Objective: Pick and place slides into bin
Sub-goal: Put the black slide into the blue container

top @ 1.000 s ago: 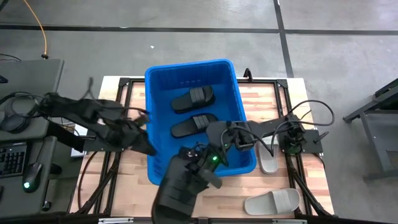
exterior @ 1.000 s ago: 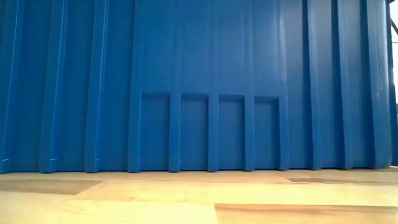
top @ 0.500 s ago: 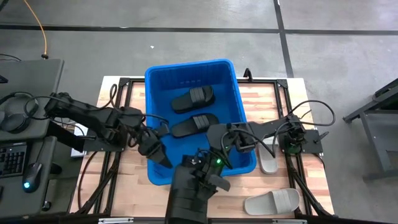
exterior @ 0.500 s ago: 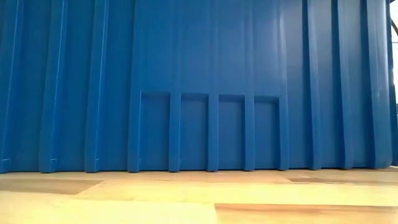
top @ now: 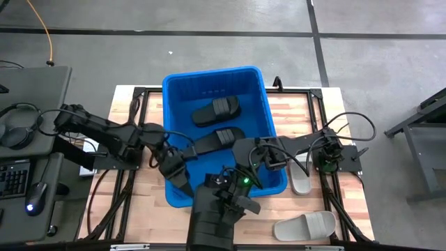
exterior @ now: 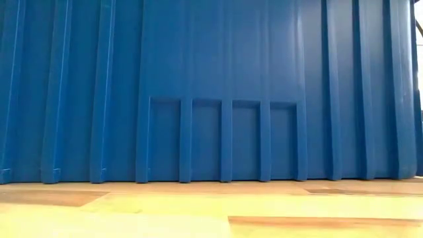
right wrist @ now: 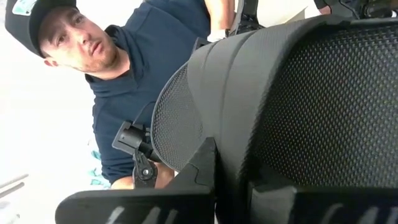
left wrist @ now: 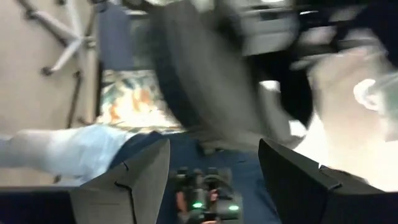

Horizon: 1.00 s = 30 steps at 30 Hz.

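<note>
High view: the blue bin [top: 178,84] stands mid-tabletop [top: 306,111] with two black slides inside, one [top: 217,109] toward 12 o'clock and the other [top: 218,139] just below it near the centre. The left hand [top: 180,178] reaches over the bin's 8 o'clock rim, close to the lower black slide but apart from it; its wrist view shows the fingers [left wrist: 134,183] spread wide with nothing between them. The right hand [top: 237,199] sits at the bin's 6 o'clock edge; it is shut. Two grey slides lie on the tabletop at 4 o'clock, one [top: 301,178] beside the bin wall, one [top: 306,225] farther out.
</note>
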Tool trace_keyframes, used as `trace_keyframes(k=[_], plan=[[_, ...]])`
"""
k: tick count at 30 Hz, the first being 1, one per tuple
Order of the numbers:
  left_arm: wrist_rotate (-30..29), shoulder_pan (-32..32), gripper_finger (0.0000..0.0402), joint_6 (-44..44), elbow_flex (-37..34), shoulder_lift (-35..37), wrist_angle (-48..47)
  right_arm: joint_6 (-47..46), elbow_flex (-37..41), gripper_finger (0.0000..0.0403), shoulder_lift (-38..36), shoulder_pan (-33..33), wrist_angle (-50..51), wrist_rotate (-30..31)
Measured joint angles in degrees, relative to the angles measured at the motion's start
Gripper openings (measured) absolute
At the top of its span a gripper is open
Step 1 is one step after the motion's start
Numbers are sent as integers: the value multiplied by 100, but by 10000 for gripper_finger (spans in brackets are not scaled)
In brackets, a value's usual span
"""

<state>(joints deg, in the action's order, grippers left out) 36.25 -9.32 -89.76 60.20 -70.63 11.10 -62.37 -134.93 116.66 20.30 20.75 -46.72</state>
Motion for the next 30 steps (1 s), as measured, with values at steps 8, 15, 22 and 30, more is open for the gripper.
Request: trace_keyframes(k=[8, 15, 22, 30], plan=[[-83, -2, 234, -623, 10, -168, 640, 195, 0, 0, 0, -102, -74, -1], [-89, -4, 227, -810, 6, -407, 989, 201, 0, 0, -2, -120, -96, -28], [-148, -7, 88, -870, -7, -508, 1215, 244, 0, 0, -17, -116, -201, -42], [-200, -7, 63, -484, -10, -522, 1139, 218, -2, 10, -20, -116, -73, -24]])
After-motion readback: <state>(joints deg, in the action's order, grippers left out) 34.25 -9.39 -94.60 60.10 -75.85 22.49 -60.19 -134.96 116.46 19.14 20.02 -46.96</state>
